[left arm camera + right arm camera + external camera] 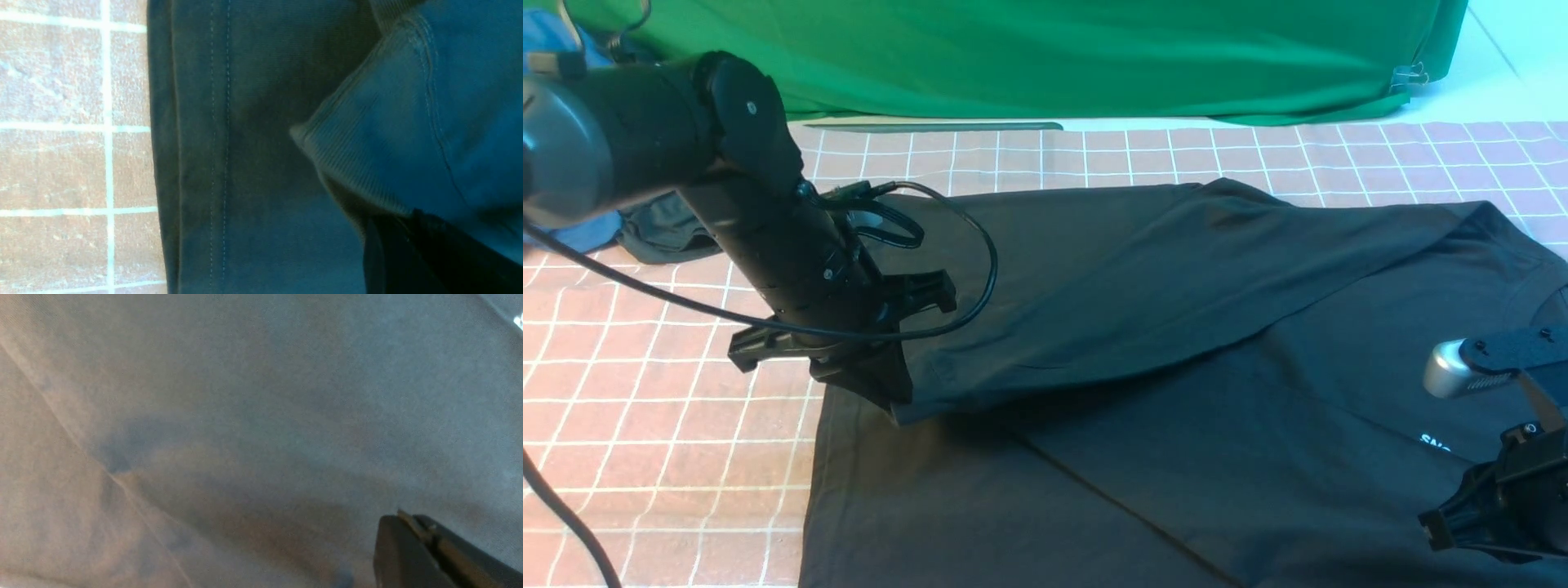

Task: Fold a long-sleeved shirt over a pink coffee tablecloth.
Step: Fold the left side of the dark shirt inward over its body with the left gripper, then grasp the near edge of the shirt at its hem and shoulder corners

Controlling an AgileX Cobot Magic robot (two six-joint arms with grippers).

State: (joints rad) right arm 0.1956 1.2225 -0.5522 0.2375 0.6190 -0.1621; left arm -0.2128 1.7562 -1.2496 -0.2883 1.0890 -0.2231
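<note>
Left gripper [892, 398] pinched sleeve cuff [367, 134] to lay sleeve across long-sleeved shirt [1176, 392] on pink coffee tablecloth [645, 408]; right gripper [1441, 523] hovered, shut

leaving pink coffee tablecloth [645, 425] open left of long-sleeved shirt [1176, 327], crowding far left with dark garment [662, 233], walling rear with green backdrop [1054, 57]

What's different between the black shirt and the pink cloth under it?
The long-sleeved shirt is black with a small white print; the pink coffee tablecloth carries a white grid. The shirt has a sleeve folded across its body, held by the left gripper; the tablecloth lies flat. The tablecloth spreads wider than the shirt. Both are fabric.
</note>
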